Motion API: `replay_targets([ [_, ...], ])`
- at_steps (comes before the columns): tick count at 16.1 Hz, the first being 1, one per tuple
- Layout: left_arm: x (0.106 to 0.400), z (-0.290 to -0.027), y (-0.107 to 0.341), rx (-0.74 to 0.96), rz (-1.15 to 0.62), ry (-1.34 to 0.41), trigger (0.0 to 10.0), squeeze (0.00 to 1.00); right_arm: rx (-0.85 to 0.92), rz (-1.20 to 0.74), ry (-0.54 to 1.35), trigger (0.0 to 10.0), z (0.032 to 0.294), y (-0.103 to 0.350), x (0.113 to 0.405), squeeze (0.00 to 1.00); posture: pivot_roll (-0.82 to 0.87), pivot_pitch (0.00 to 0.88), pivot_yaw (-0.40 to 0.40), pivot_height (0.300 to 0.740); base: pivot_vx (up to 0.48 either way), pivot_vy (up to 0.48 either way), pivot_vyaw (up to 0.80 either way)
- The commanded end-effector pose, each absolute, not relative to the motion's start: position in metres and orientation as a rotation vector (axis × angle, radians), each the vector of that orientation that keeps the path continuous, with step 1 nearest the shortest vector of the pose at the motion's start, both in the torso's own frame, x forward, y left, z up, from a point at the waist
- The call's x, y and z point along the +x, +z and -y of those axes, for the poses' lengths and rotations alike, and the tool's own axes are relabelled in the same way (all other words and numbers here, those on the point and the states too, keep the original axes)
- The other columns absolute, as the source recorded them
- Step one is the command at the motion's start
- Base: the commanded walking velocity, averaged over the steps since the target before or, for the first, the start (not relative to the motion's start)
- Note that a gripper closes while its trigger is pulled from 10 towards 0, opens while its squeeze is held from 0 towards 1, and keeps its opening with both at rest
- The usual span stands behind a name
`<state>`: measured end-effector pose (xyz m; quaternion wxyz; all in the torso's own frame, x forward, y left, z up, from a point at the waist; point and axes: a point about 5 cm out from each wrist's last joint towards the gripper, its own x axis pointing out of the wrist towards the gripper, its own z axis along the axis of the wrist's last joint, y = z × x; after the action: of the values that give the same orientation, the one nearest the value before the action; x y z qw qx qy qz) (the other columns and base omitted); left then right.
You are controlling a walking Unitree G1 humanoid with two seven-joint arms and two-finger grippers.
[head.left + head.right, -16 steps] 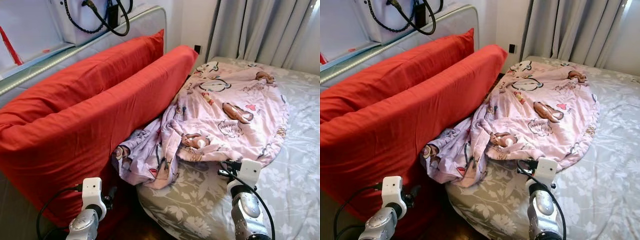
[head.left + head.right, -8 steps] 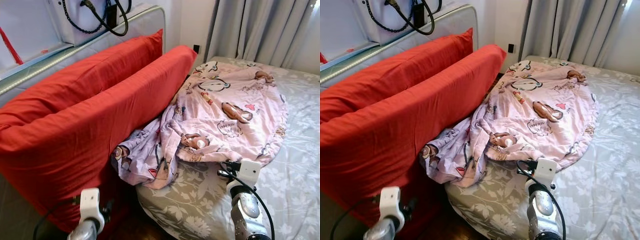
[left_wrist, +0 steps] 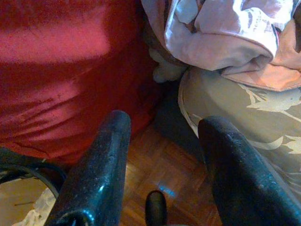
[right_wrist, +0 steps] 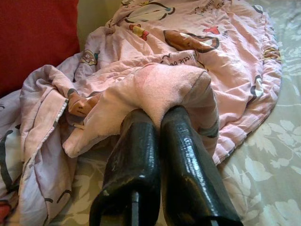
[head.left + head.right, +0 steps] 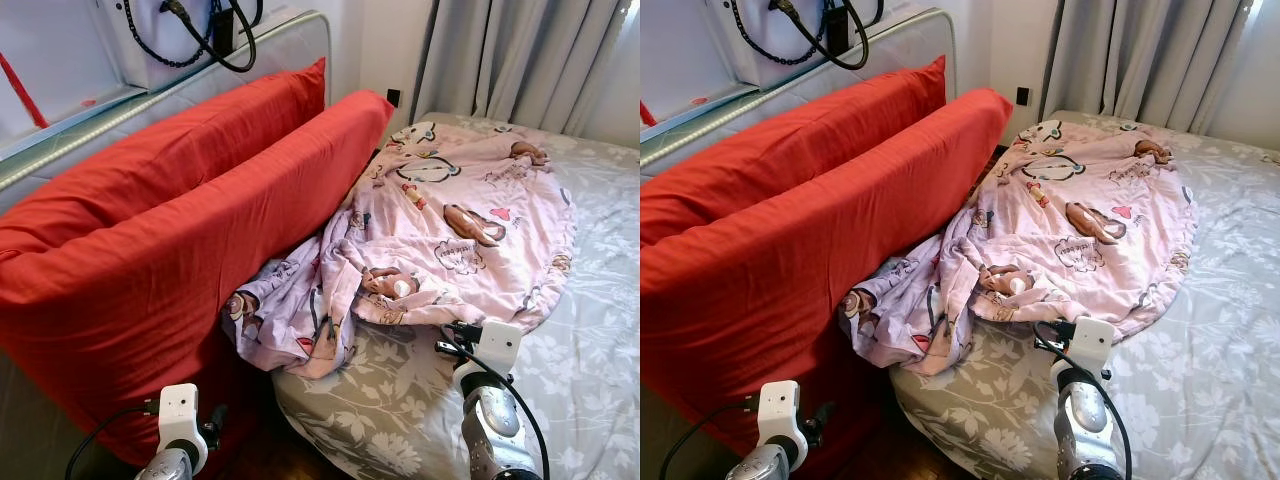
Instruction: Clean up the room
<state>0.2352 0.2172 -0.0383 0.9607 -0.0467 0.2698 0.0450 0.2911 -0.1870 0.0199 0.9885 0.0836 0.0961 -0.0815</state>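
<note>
My right hand pinches the near edge of the pink blanket, apparently; it stretches far-right across the bed. My left hand hangs wide open, low by the red cushion.

Curtains: I'm seeing grey curtains hanging in folds at about 1 o'clock, behind the far end of the bed.
Wall socket: a dark socket is sitting on the white wall near 12 o'clock, just left of the curtains.
Headboard: a grey padded headboard with a shiny edge is running from 9 o'clock up toward 11.
White box: a white unit is standing at 11 o'clock, above the headboard.
Cable: a black cable is looping down the front of the white unit.
Bedsheet: a grey floral sheet is covering the mattress from 3 to 5 o'clock.
Floor: I'm picking up brown parquet beside the bed in the left wrist view.
</note>
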Motion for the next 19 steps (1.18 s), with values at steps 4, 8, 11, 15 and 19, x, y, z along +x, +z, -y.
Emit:
replay_targets([
  [4,0.228,-0.223,-0.042,-0.076,-0.570,0.097,10.0,0.00,0.136,-0.168,-0.200,10.0,0.193,0.024,0.291,0.00,0.04,0.065,0.015,0.740,0.000,0.000,0.00],
  [8,0.228,-0.223,-0.042,-0.072,-0.572,0.095,10.0,0.00,0.032,-0.078,-0.172,10.0,0.190,0.038,0.296,0.00,0.04,0.064,0.016,0.740,-0.183,0.000,0.00],
  [11,0.228,-0.223,-0.042,-0.072,-0.574,0.095,10.0,0.00,0.024,-0.073,-0.150,10.0,0.184,0.039,0.297,0.00,0.04,0.062,0.014,0.740,-0.246,0.000,0.00],
  [15,0.227,-0.223,-0.043,-0.072,-0.576,0.097,10.0,0.00,0.017,-0.073,-0.157,10.0,0.185,0.039,0.296,0.00,0.04,0.065,0.013,0.740,-0.250,0.000,0.00],
  [19,0.227,-0.223,-0.043,-0.071,-0.575,0.094,10.0,0.00,-0.029,0.004,-0.295,10.0,0.208,0.054,0.299,0.00,0.04,0.066,0.014,0.740,-0.251,0.000,0.00],
])
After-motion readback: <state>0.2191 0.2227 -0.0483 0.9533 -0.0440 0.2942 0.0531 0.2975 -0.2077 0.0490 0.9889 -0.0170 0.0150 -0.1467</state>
